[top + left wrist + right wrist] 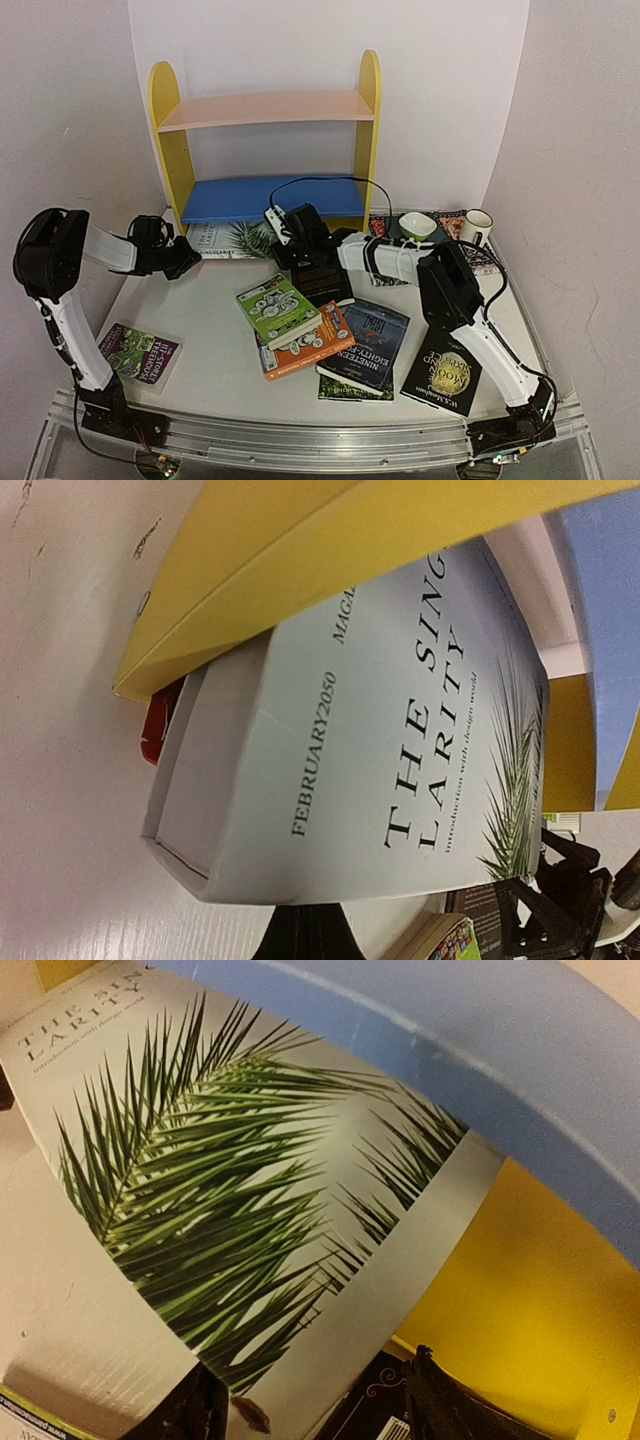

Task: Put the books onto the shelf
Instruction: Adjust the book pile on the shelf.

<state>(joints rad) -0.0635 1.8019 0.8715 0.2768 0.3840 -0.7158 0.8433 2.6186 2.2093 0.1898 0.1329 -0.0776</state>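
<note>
- Left claw (pixel 185 261): pressed together, just beside palm book's (pixel 230 240) left edge.
- Right claw (pixel 320 1407): spread around its right corner.
- Palm book: lies flat, far edge under shelf's (pixel 165 130) blue board (pixel 260 198).
- Counted on table (pixel 200 310): at least eight books, a bowl and a mug far right.

A robotics lab booth: bare white panels (pixel 330 40) behind and beside the shelf (pixel 265 105), with a metal rail (pixel 300 440) before it bearing robot arms (pixel 455 290).

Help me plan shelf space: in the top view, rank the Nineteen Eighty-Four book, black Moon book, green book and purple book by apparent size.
1. Nineteen Eighty-Four book, largest.
2. black Moon book, slightly smaller.
3. green book and purple book: too alike to rank.
</note>
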